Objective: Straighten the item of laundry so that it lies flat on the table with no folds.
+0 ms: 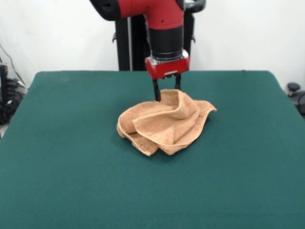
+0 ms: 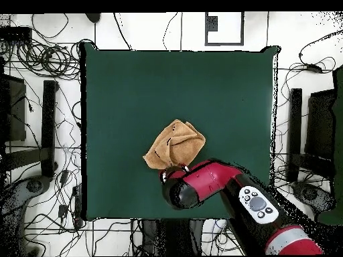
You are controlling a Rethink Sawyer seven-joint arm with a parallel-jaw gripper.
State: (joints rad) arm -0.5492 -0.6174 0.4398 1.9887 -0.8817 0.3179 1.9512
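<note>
The tan-orange towel lies crumpled in a heap near the middle of the green table, with several folds and a raised hump at its far edge. My gripper hangs straight down at that far edge. Its two dark fingers stand apart, either side of the hump, and one tip is hidden behind the cloth. In the overhead view the towel sits just above the red arm, which covers the gripper.
Bare green table surrounds the towel on every side. Cables and black stands lie on the floor beyond the table edges. The robot's pedestal stands behind the far edge.
</note>
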